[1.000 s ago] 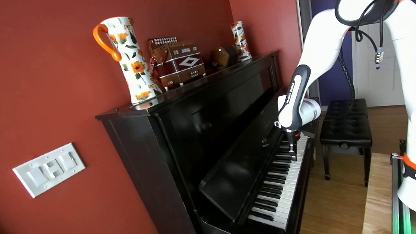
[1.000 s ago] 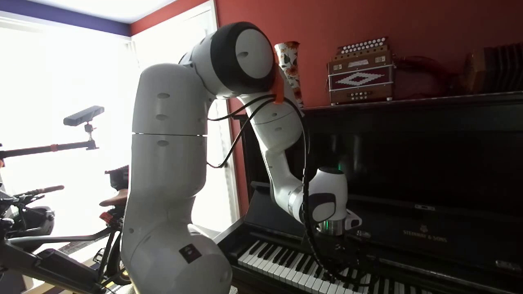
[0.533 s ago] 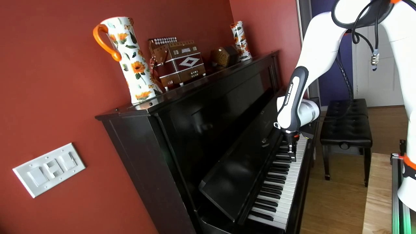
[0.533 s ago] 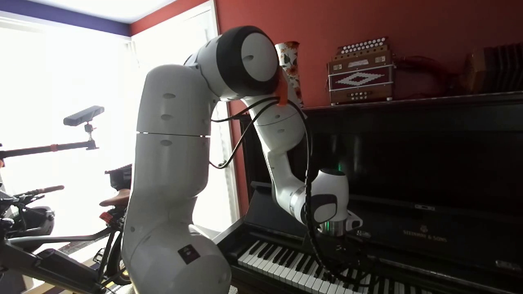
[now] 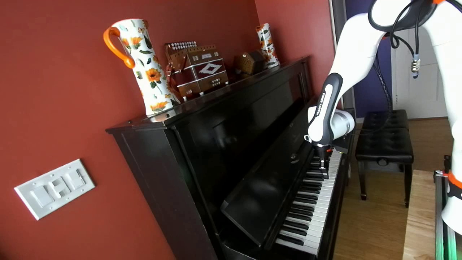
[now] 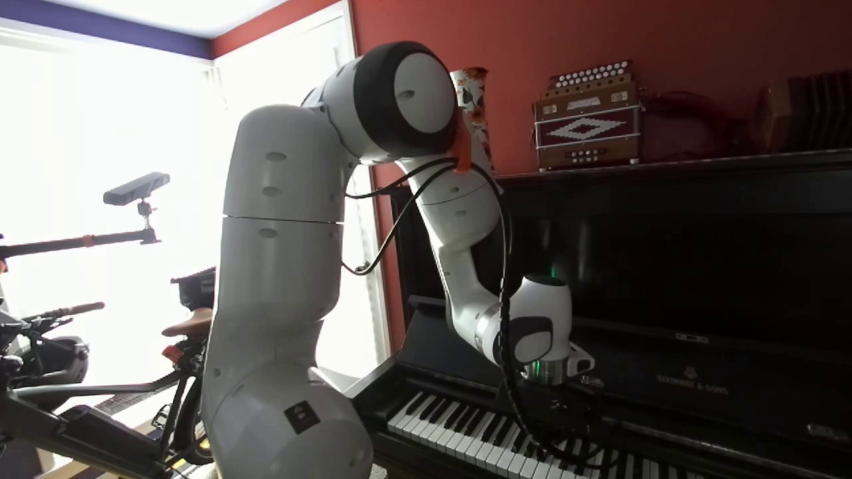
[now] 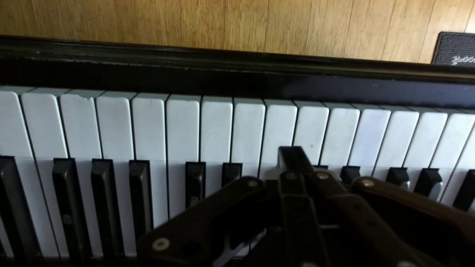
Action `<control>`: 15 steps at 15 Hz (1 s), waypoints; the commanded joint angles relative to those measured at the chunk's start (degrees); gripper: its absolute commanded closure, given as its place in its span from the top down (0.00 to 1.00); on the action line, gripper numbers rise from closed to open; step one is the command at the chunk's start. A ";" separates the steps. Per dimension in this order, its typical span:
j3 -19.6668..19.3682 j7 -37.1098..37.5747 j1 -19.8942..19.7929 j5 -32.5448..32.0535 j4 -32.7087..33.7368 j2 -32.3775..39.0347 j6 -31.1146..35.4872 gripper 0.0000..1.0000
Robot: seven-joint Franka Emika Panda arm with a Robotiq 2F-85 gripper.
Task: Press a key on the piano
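The piano is a glossy black upright standing against the red wall, and it also shows at the right of an exterior view. Its white keys and black keys run across the wrist view. My gripper points down over the middle part of the keyboard. In the wrist view the fingertips are together, with nothing seen between them. They overlap the line between two white keys, close to the black keys' front ends. I cannot tell whether they touch a key. The fingers are hard to see against the piano in an exterior view.
A floral jug, an accordion and a floral vase stand on the piano top. The open key lid slopes behind the keys. A black padded bench stands beyond. A cable hangs beside the hand.
The arm's elbow has dipped a little and the hand has shifted very slightly, mostly in the earlier half second. The gripper stays low over the keys and shows no opening.
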 commanded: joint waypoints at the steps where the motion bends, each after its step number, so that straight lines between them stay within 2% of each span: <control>1: 0.75 -0.04 -1.93 -1.06 0.20 1.59 1.05 0.00; 8: 1.22 -0.35 -3.41 -1.06 0.41 3.39 2.22 0.00; 15: 3.35 -0.75 -5.27 -1.07 1.12 5.52 4.50 0.00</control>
